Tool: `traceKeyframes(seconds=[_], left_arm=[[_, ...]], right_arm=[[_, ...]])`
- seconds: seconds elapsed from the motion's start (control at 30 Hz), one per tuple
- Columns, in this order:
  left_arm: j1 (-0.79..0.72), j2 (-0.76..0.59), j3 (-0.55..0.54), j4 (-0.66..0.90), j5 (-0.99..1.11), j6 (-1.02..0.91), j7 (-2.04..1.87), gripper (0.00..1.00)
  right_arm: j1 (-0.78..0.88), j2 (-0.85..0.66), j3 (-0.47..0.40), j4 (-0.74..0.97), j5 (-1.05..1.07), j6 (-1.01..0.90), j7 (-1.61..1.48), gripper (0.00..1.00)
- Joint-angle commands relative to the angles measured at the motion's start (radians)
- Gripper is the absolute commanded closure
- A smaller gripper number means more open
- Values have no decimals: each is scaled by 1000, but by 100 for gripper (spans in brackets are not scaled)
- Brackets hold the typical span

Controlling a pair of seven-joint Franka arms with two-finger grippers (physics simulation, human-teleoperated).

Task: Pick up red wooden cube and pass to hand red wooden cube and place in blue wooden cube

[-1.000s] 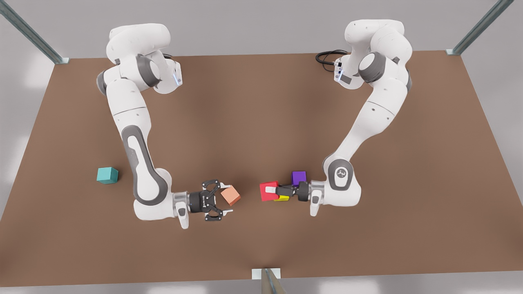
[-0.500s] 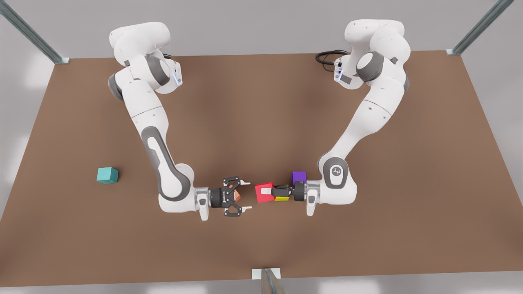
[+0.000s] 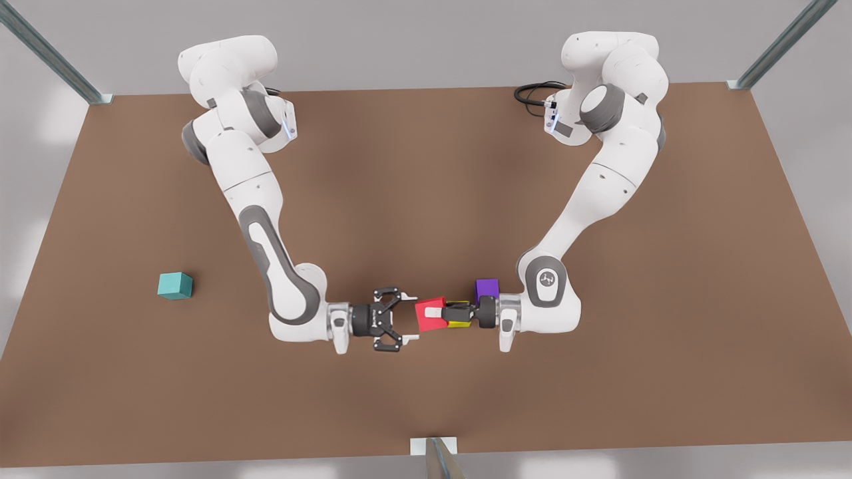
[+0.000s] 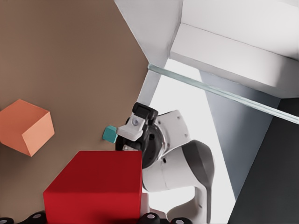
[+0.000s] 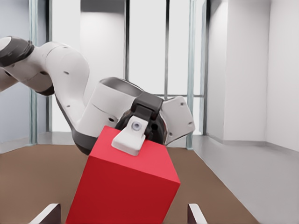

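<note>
My left gripper [image 3: 438, 314] is shut on the red wooden cube [image 3: 426, 322], holding it tilted above the table near the front middle. One white pad [image 5: 131, 137] lies on the cube's upper face [image 5: 121, 186]. The hand, my right gripper [image 3: 411, 318], comes from the front view's left and is open. Its fingertips [image 5: 49, 212] stand either side of the cube's near edge, apart from it. The left wrist view shows the red cube [image 4: 98, 186] close up, with the hand [image 4: 130, 140] behind it. The blue wooden cube [image 3: 175, 285] sits far off at the front view's left.
A purple cube [image 3: 486, 289] and a yellow cube [image 3: 458, 324] lie beside and under my left wrist. A salmon-orange cube [image 4: 25, 126] rests on the brown table [image 3: 426, 166] beneath the hand. A post stands at the table's front edge [image 3: 436, 456].
My right arm has swung toward the front view's right, passing over the orange cube until its open fingers reached the red cube. My left gripper shifted slightly toward it with the cube.
</note>
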Motion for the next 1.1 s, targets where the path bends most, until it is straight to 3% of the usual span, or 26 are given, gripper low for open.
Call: traceKeyframes(seconds=[0.0, 0.57, 0.63, 0.67, 0.7, 0.8, 0.83, 0.87, 0.9, 1.07], left_arm=[[-3, -1, -1, 0, -6, -1, 13, 33], [-12, 1, 4, 11, -3, -1, 107, 33], [-12, -1, 2, 11, -3, -1, 107, 33], [-12, -1, 2, 11, -3, -1, 107, 33], [-12, -1, 2, 11, -3, -1, 107, 33], [-15, -1, 4, 11, -3, 1, 107, 33], [-15, -1, 2, 11, -3, 13, 107, 27], [-17, -1, 2, 11, -3, 16, 107, 27], [-17, 1, 2, 11, -3, 16, 107, 3], [-19, 1, 2, 11, -3, 18, 107, 1]], right_arm=[[5, 0, 2, 0, 7, 18, -102, 0], [26, 8, 42, 17, 24, 86, -96, 0], [28, 9, 42, 17, 27, 86, -96, 9], [28, 8, 42, 17, 27, 87, -96, 32], [28, 8, 42, 19, 27, 86, -96, 47], [26, 9, 42, 19, 27, 86, -96, 48], [26, 9, 42, 17, 29, 86, -96, 48], [26, 9, 42, 17, 29, 86, -96, 48], [25, 9, 42, 17, 29, 86, -96, 48], [22, 6, 42, 14, 29, 86, -96, 48]])
